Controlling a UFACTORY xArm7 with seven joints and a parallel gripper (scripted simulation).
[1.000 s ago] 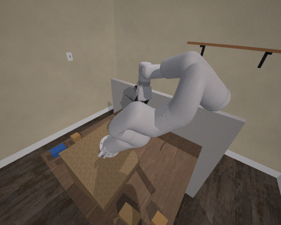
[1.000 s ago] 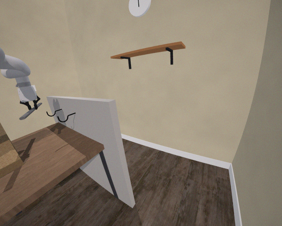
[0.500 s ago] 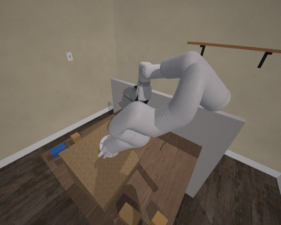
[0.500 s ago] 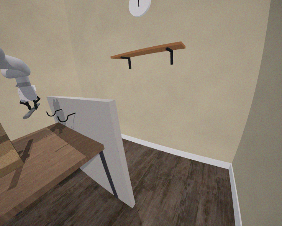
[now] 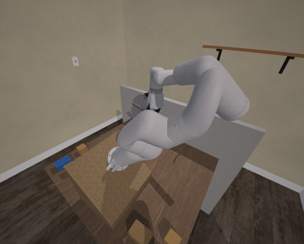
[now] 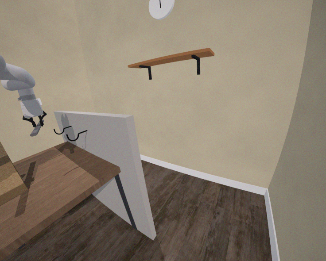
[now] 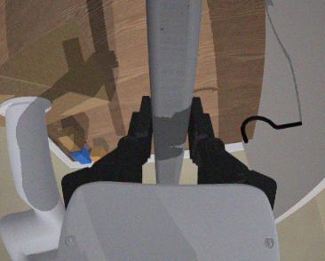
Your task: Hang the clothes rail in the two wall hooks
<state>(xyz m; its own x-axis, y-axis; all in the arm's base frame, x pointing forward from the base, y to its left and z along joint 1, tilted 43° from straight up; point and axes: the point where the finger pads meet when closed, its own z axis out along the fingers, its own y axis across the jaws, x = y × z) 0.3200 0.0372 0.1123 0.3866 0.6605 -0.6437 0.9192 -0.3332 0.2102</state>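
The tool point(image 7: 172, 129) is closed on the grey clothes rail point(image 7: 172, 51), its two black fingers pressed against opposite sides of the bar. In the wrist view the rail runs straight away from the tool body, passing over the wooden bench point(image 7: 50, 29) below. In the exterior view the tool point(image 6: 34, 122) points downward and the rail point(image 6: 36, 130) is held in the air above the bench point(image 6: 54, 174), tilted, with its lower end toward the camera.

Two black wall hooks are fixed to the upright grey panel point(image 6: 108, 141) at the far edge of the bench: a nearer hook point(image 6: 60, 131) and a second hook point(image 6: 74, 137) just beside it. The rail is near the hooks but apart from them; it rests in neither. In the wrist view one hook point(image 7: 265, 125) shows to the right of the fingers, projecting from the panel point(image 7: 288, 51).

In the top view the white arm point(image 5: 203, 96) folds over the bench point(image 5: 182, 172) from its base, and the wrist reaches down in front of the panel point(image 5: 228, 142). A wooden wall shelf point(image 6: 174, 57) on black brackets and a round clock point(image 6: 161, 8) are mounted on the beige wall behind.
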